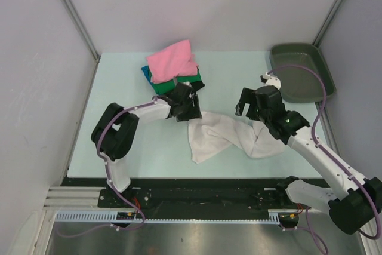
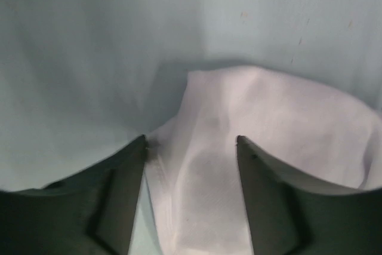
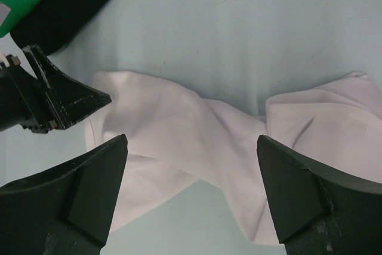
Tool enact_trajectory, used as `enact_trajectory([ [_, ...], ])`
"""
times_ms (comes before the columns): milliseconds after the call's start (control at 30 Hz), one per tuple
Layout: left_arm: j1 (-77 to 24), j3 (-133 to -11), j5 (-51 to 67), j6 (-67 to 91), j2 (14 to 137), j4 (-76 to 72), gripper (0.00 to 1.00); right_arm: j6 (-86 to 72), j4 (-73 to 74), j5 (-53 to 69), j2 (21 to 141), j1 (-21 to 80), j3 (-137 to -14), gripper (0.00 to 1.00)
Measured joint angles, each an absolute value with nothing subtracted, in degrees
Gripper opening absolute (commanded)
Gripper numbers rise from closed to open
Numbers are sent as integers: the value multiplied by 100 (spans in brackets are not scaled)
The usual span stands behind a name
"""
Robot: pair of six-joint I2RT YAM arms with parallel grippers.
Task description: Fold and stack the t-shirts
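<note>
Lying crumpled and twisted at the centre of the table (image 1: 119,141), the white t-shirt (image 1: 227,135) runs from 9 to 3 o'clock. The left tool (image 2: 191,144) sits at its 9 o'clock end, jaws apart, straddling a raised fold. The right tool (image 3: 191,141) hovers over the 3 o'clock half, jaws wide, holding nothing. The pink t-shirt (image 1: 173,59) tops the green t-shirt (image 1: 179,86) at 12 o'clock. The tray (image 1: 298,76) sits at 2 o'clock.

2 white arms (image 1: 325,160) with black joints, purple cables (image 1: 324,91), black wedge-shaped pincer fingers (image 3: 95,189).
</note>
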State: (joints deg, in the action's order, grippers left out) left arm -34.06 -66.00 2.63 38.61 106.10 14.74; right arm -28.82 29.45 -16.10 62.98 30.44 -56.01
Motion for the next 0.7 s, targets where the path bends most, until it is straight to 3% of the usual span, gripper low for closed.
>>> enact_trajectory([
  [67,-3430,-6790,217,3859,10766,1420,41,-2864,2950,-1564,6106,2974,-5487,94],
  [133,-3454,-6888,209,3870,10940,1409,1,-2858,2976,-1520,5975,2899,-5371,94],
  [433,-3551,-6866,143,3841,10624,1660,0,-2842,3216,-1363,5489,2587,-4912,94],
  [700,-3562,-7225,128,3573,7542,2224,0,-2864,3267,-1555,5111,2265,-4716,93],
])
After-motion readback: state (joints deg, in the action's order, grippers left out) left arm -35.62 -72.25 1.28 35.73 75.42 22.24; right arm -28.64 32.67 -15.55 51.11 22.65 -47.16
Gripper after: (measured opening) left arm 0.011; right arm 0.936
